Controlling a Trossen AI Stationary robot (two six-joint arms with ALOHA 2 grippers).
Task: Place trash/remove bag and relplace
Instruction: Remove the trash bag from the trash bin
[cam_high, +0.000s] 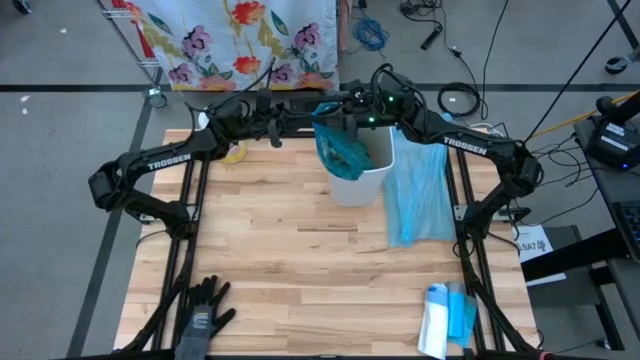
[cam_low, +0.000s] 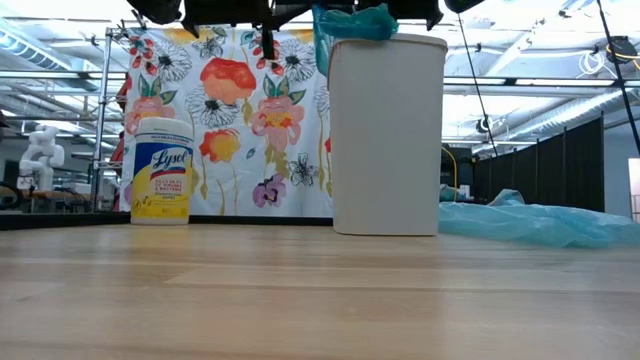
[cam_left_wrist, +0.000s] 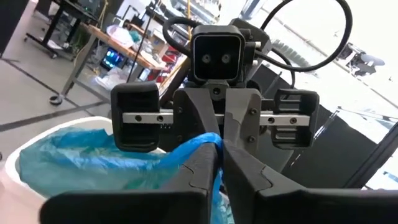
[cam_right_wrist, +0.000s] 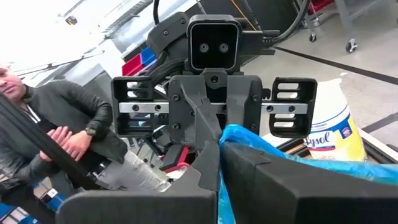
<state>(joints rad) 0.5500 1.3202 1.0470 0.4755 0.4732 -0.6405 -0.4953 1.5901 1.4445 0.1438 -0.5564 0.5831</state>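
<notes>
a lysol tub stands at the desk's far left. the left hand and right hand meet above the white bin, both pinched closed on the blue bag's rim. no trash is visible. a loose blue bag lies just right of the bin.

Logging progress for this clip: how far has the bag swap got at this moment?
Done: nothing finished; no loose trash shows. In hand: the blue bag sits in the white bin, bunched above the rim, with the left gripper and right gripper both pinching its top from opposite sides. Left: lift it out, then fit a replacement, probably the blue bag lying flat beside the bin.
</notes>
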